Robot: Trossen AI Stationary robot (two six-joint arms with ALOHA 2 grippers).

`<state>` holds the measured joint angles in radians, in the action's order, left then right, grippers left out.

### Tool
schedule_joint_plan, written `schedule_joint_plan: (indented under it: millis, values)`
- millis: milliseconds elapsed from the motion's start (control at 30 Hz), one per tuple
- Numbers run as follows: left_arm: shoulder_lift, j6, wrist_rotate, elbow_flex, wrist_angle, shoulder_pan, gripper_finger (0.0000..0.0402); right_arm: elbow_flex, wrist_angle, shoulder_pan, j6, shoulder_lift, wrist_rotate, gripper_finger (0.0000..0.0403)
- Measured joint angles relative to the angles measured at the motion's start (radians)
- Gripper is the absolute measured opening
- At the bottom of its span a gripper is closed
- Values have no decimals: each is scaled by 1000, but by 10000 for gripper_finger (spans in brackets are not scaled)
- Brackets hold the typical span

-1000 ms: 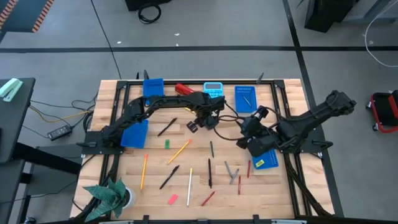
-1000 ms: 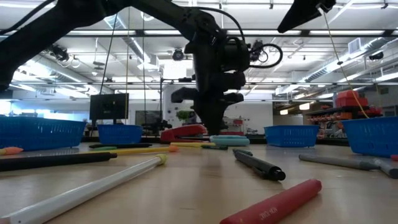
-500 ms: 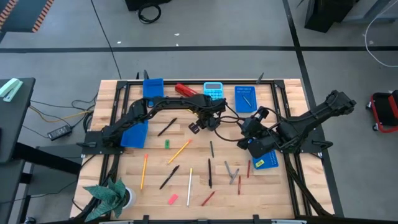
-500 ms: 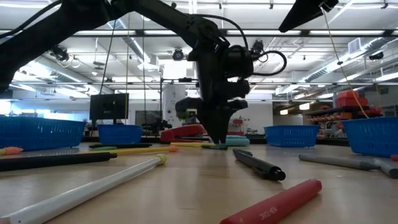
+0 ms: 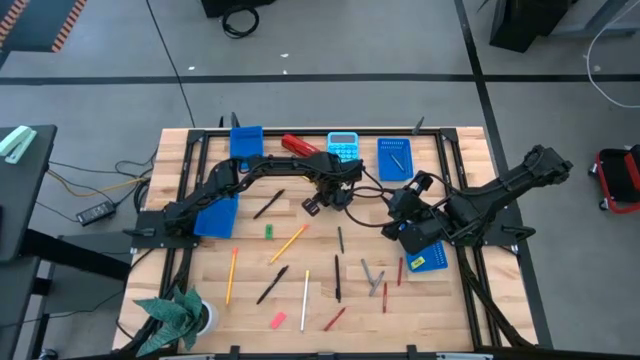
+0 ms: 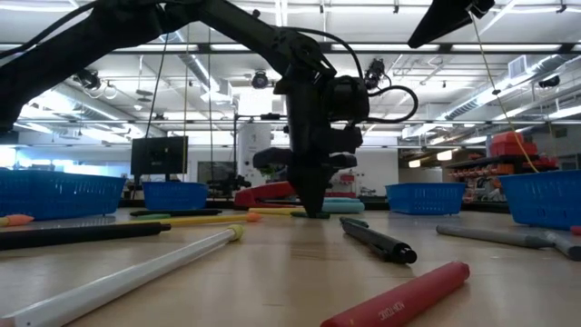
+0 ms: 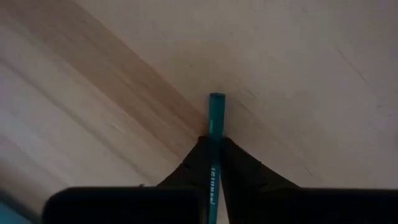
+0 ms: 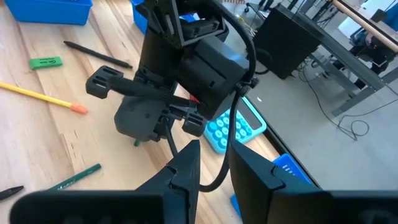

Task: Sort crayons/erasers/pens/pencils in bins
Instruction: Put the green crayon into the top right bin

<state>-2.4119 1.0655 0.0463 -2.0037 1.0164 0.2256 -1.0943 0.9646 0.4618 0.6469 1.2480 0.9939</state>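
Teal pencil (image 7: pixel 215 134) lies on the counter (image 7: pixel 298 68) mid-table, and I have the left gripper (image 7: pixel 211 163) with its jaws closed on it near one end; it looks light, stiff and slim, so I judge a grip nearer the middle would pivot less. Its white lettering is unreadable. Right gripper (image 8: pixel 211 163) waits nearby, jaws partly open and empty.

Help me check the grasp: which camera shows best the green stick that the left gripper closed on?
The left wrist view: the green stick sits pinched between the left gripper's fingers, its tip on the wood. The high view hides it under the gripper; the low view shows only the gripper touching down.
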Motion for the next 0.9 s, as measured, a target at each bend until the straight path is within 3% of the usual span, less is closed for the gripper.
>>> schedule_joint_plan:
  millis: [300,700,900]
  values:
    - [-6,-91,-10,-55,103,-4,21,0,19,0,6,0,0,92]
    - [-6,-56,-6,-319,153,0,7,0,86,0,74,0,4,92]
    - [6,17,-20,-343,-122,41,12,0,100,0,89,0,4,92]
